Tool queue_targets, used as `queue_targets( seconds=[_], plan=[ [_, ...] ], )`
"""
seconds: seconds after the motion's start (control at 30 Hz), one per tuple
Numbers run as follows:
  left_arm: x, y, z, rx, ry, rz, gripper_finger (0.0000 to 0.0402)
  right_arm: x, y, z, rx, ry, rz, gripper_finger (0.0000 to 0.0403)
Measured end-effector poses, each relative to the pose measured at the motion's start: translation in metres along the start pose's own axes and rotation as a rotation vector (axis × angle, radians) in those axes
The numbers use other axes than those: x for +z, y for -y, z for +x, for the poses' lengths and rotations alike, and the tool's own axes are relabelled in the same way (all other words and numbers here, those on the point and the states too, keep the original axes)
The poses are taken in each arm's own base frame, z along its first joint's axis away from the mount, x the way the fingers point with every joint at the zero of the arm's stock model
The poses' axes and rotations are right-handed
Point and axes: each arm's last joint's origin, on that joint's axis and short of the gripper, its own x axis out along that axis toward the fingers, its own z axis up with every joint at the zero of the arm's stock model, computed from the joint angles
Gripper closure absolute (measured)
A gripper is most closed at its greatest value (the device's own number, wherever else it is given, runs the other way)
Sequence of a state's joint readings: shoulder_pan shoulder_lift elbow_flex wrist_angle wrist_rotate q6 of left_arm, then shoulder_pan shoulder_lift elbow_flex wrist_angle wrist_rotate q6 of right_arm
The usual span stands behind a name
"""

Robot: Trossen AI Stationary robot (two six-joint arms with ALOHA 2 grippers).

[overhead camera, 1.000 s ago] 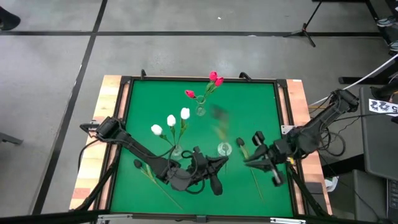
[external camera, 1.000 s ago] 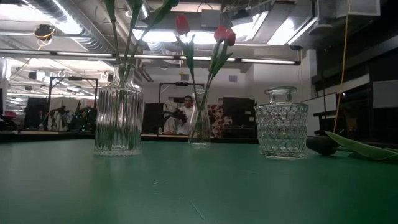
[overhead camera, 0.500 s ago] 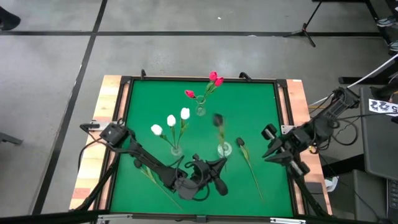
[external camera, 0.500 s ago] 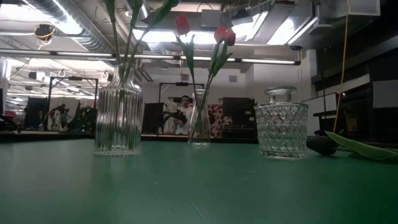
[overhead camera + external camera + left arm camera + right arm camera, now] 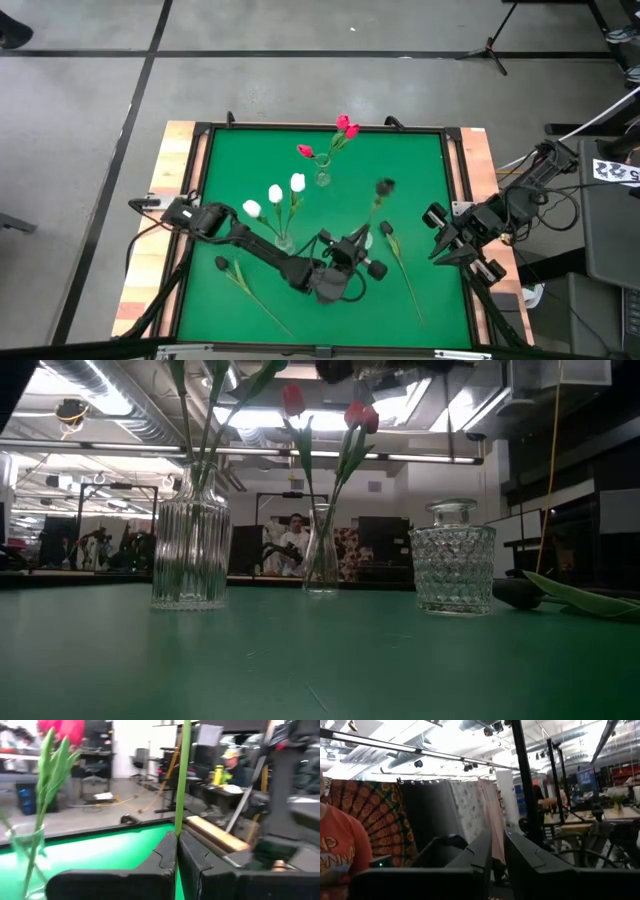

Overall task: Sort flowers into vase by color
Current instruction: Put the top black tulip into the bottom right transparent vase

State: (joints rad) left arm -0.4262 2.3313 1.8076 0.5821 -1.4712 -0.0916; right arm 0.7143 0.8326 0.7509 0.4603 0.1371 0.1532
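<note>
My left gripper is over the mat's near middle, beside the round faceted vase, shut on a near-black tulip whose head stands above it. Three white tulips stand in the ribbed vase. Red-pink tulips stand in the slim vase. One dark tulip lies flat on the mat at the right, another at the near left. My right gripper hangs at the mat's right edge, its fingers a little apart with nothing between them. My left gripper pinches the dark tulip's green stem between its two fingers. The fingers lie level and across the stem. The stem rises nearly upright above them with the head on top, lifted clear of the mat. The fingers hide the stem's lower part.
The green mat has a dark raised rim and wooden borders. Free room lies at its far right and far left. The right arm's cables and a black stand are off the right edge. People and desks show in the room behind.
My left gripper has moved toward the table's far side, closer to the round vase, sinking and rolling as it went. The dark tulip's head has swung to the right with it. My right gripper has drawn back to the table's right edge and risen.
</note>
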Motion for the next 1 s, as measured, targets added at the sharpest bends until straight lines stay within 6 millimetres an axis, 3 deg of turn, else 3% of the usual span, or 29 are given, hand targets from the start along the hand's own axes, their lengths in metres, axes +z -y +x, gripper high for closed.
queue_targets(
  seconds=[0.2, 0.57, 0.77, 1.0],
  plan=[
    [-0.015, -0.005, 0.014, 0.017, -0.02, -0.031, 0.0402, -0.001, -0.001, 0.0, 0.033, -0.019, 0.02, 0.0352],
    [-0.038, -0.017, 0.011, 0.067, -0.03, -0.082, 0.0401, -0.001, -0.002, -0.001, 0.069, -0.025, 0.021, 0.0352],
    [-0.044, -0.018, 0.015, 0.08, -0.024, -0.113, 0.0399, -0.002, -0.002, -0.001, 0.074, -0.033, 0.02, 0.0352],
    [-0.065, -0.015, 0.013, 0.047, -0.049, -0.152, 0.0398, -0.003, -0.002, -0.001, 0.09, -0.046, 0.021, 0.0352]
  ],
)
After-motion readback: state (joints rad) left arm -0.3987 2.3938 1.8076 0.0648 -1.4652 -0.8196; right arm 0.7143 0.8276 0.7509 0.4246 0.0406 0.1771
